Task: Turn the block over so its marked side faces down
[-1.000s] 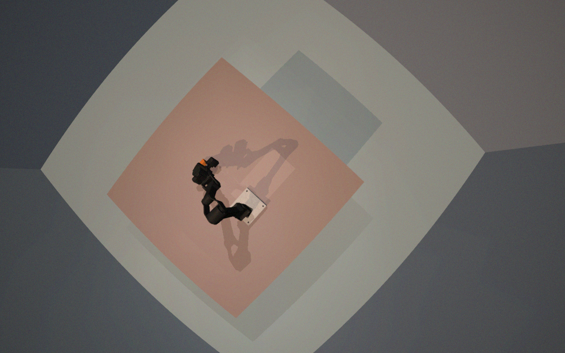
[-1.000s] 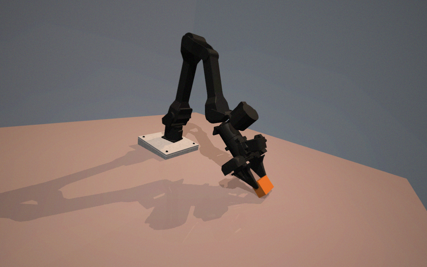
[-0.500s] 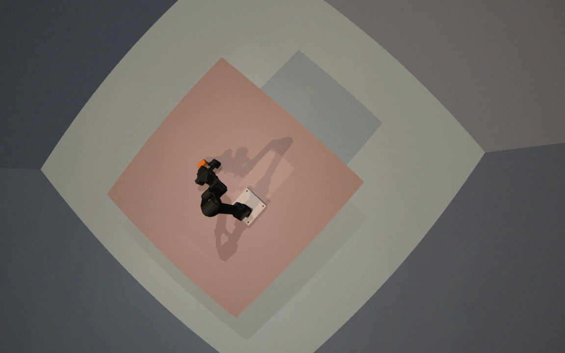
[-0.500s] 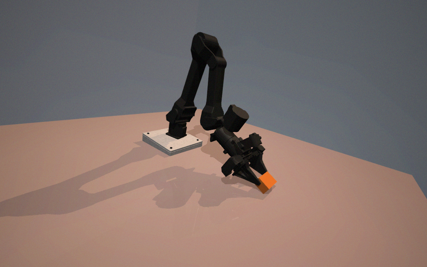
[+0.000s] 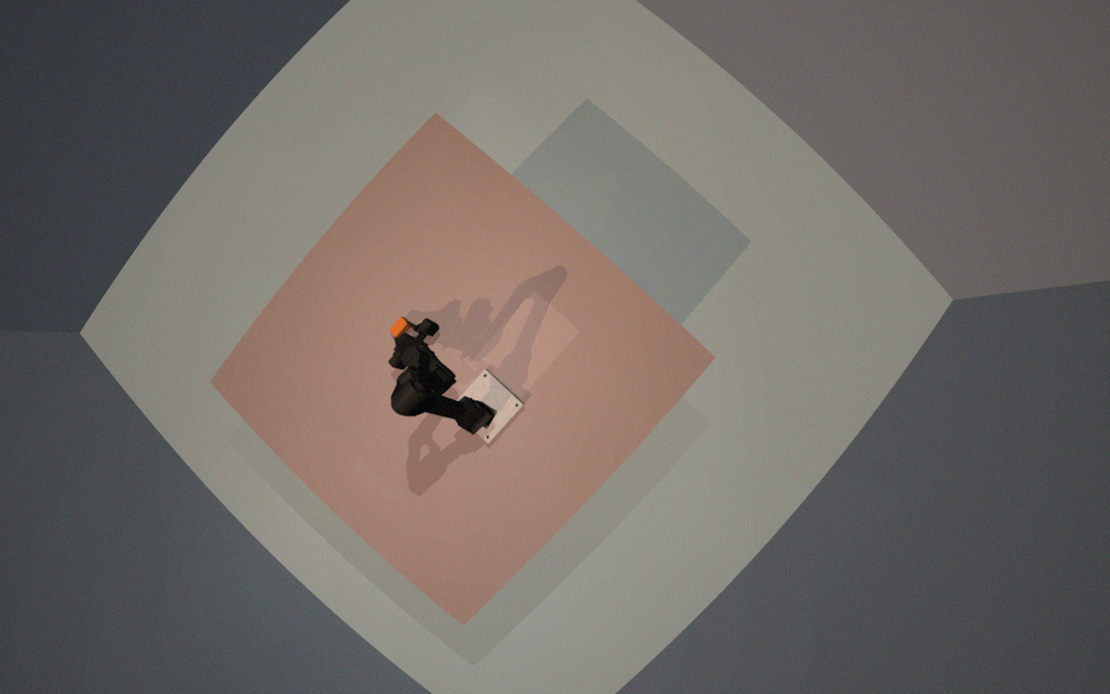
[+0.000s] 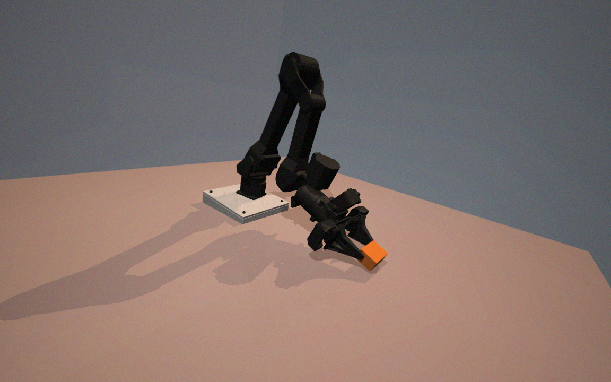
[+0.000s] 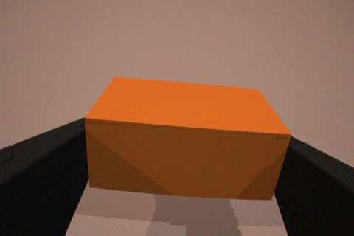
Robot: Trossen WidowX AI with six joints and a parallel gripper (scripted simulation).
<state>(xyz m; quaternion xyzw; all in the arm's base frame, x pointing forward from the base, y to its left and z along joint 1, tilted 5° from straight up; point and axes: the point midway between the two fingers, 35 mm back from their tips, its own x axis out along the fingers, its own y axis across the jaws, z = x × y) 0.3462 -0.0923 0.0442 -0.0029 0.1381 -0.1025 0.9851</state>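
Nearest your wrist view lies the block (image 5: 398, 327) (image 6: 373, 255) (image 7: 188, 136), orange, directly ahead of the tool (image 5: 408, 333) (image 6: 367, 250) (image 7: 185, 137) and between its fingertips. Its long axis runs across the gap, from one finger to the other. You have the tool partly spread, its fingers pinching the block by the two ends — a firm hold, in my judgement.

The exterior view shows the block tilted, low over the counter (image 5: 456, 552) (image 6: 441, 322) (image 7: 177, 26); whether its lower edge touches, you cannot tell. The tool slants down and outward, away from the base plate (image 5: 507, 403) (image 6: 224, 205). The marked side cannot be identified on any visible face.

Farther back, the arm (image 5: 434, 401) (image 6: 274, 118) is folded, its elbow high, the wrist well below it.

Assessment: the turn appears under way and unfinished. The next move likely calls for you to pitch the tool further about the block's long axis, then bring a flat face down before release. Findings of risk: the tool's housing may meet the counter as it levels — and an early release could let the block rock back onto the wrong face.
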